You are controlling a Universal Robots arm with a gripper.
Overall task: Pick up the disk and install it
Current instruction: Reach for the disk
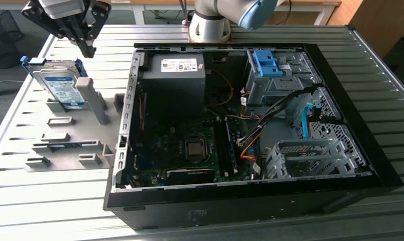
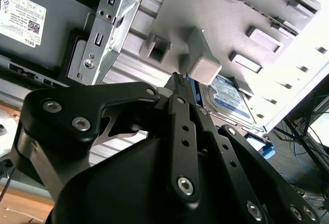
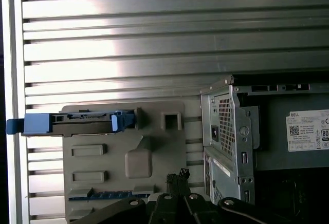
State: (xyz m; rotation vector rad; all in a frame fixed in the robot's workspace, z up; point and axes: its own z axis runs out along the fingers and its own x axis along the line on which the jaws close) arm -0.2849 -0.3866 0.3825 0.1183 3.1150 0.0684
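The disk (image 1: 59,84), a silver drive with a white-and-blue label in a blue carrier, stands on edge, leaning in the grey holder plate (image 1: 68,131) at the exterior view's left. My gripper (image 1: 89,51) hangs just above and a little to the right of the disk's top edge, fingers together with nothing between them. In the first wrist view the disk (image 3: 77,123) appears edge-on on the holder plate (image 3: 154,147), beyond my gripper (image 3: 178,175). In the second wrist view the disk (image 2: 230,98) lies behind a grey post, past my gripper (image 2: 177,78).
An open black computer case (image 1: 362,150) fills the middle of the slatted metal table (image 1: 402,100). Inside are a power supply (image 1: 173,75), a motherboard (image 1: 188,145), a drive cage with a blue carrier (image 1: 269,64) and a lower metal cage (image 1: 309,158). The arm's base (image 1: 209,27) stands behind the case.
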